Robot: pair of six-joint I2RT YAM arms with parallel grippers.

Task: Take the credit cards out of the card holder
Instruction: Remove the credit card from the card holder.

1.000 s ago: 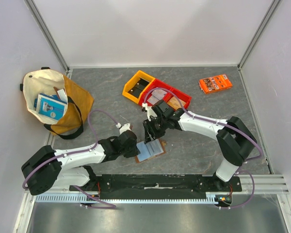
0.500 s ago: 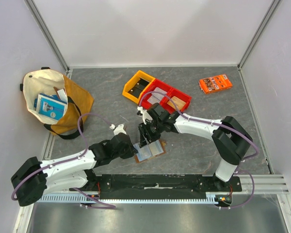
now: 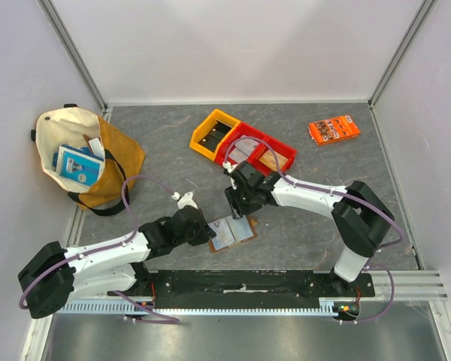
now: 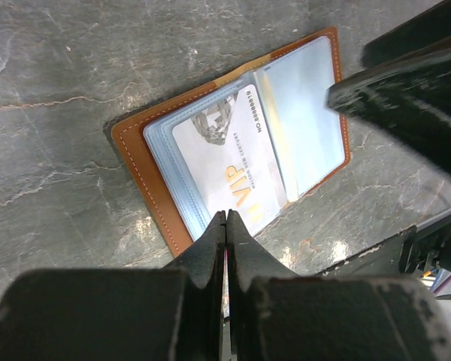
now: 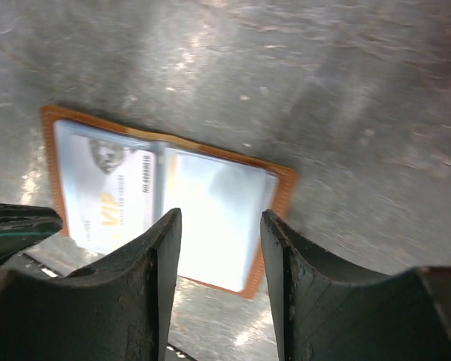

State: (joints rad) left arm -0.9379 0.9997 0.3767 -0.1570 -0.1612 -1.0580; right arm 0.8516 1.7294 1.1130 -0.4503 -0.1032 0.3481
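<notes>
The small brown leather bifold card holder (image 4: 286,105) is lying open and flat on the grey stone-patterned table (image 3: 308,226), just in front of the arm bases, with its pale blue-grey plastic sleeves facing up. It is sitting in the same spot as a second ago. A white credit card printed with "VIP" (image 4: 229,162) is still sitting inside the left-hand sleeve. Whether the right-hand sleeve is holding a card is hard to tell. The left gripper (image 4: 225,223) is pointing down at the near edge of that left half with its two fingers pressed tightly together and nothing between them. The left gripper is still in about the same place as it was a second ago. The right gripper (image 5: 219,218) is hovering over the right half of the holder with its jaws standing partly apart and gripping nothing. Half a second ago it was reaching down nearer the middle fold; it is now sitting slightly back, towards the far right edge of the holder.
</notes>
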